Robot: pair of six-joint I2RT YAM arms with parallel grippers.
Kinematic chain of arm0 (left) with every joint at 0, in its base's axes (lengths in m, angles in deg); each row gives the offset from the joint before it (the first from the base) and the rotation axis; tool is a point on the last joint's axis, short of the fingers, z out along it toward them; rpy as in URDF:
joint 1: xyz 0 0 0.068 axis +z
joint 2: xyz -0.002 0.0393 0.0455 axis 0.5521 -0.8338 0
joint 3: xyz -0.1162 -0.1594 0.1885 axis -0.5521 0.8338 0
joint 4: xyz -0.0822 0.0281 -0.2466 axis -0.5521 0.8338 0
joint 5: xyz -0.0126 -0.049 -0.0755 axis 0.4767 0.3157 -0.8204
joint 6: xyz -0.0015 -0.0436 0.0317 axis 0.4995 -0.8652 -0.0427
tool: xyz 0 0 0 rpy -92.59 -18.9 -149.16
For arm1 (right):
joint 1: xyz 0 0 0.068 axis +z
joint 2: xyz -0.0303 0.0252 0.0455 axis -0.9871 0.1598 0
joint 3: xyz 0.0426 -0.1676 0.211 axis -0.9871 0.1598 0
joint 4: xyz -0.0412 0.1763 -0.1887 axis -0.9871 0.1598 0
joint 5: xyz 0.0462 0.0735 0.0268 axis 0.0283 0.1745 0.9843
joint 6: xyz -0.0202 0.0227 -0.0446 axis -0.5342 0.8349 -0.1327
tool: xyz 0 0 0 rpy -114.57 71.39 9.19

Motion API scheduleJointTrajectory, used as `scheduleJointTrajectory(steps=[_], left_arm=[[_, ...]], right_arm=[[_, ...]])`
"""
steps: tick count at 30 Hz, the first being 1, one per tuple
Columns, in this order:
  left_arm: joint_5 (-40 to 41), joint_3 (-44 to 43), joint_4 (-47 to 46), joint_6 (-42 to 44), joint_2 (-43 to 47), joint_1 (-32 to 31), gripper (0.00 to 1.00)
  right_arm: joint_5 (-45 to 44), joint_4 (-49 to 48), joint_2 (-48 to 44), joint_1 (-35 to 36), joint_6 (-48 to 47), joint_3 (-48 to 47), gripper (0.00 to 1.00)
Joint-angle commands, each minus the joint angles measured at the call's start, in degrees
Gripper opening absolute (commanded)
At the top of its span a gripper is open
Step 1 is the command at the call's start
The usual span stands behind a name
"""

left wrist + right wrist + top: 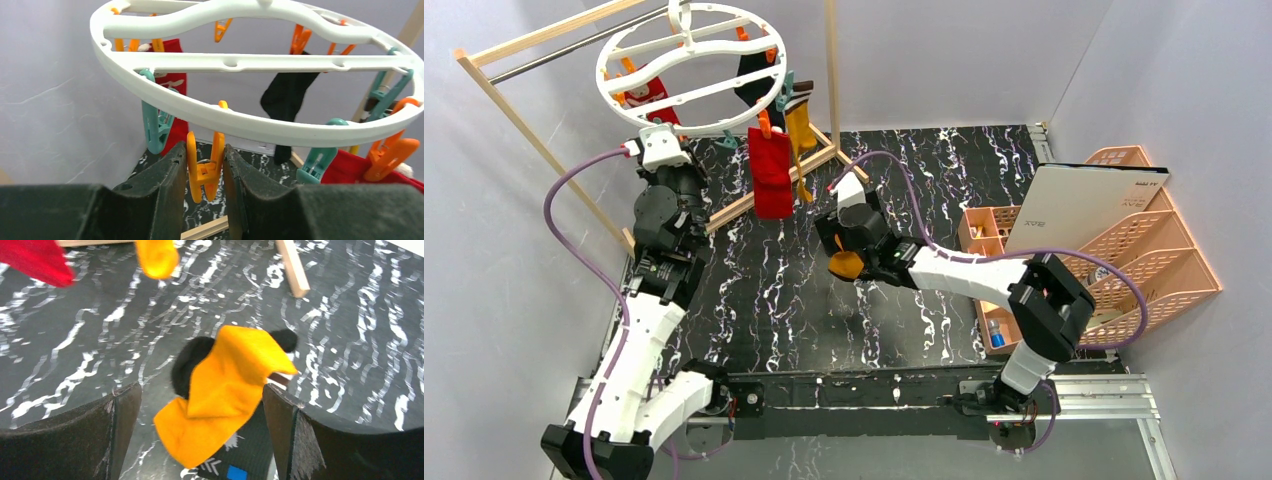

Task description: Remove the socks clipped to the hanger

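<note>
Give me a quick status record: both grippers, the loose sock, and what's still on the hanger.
left gripper: opening around an empty orange clip at the hanger rim
right gripper: open, low over the tabletop
loose sock: mustard-orange and black, between the right gripper's fingers, gripped by neither; cannot tell whether it rests on the tabletop
still clipped: red sock, mustard sock, black sock, second red sock
</note>
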Motion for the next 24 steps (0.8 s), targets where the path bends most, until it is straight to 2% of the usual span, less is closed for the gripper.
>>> scheduleJointTrajectory(steps=[1,7,9,16,19,24], left_arm=[[5.70,-0.56,-0.62,4.99,-0.58,1.22,0.39],[5.53,-1.56,-0.94,4.62,-3.24,5.06,0.86],[5.60,-2.08,-0.66,4.14,-3.50,6.00,0.96],[6.65,-4.86,3.43,2.88,-3.47,9.03,0.98],[7.79,-5.75,5.16,3.06,-3.13,9.54,0.98],[8.88,-6.80,6.66,3.15,-2.36,10.22,0.98]], right_arm=[[20.51,-10.96,-4.86,-2.54,-1.59,-0.08,0.98],[32.70,-11.56,0.06,-2.48,-2.17,-8.53,0.98],[33.99,-12.99,1.21,-2.42,-2.19,-9.88,0.98],[36.26,-15.85,7.09,-3.67,-6.03,-15.22,0.98],[36.72,-16.36,9.70,-6.94,-5.90,-17.41,0.98],[43.15,-17.34,14.47,-12.23,-4.38,-21.99,0.98]])
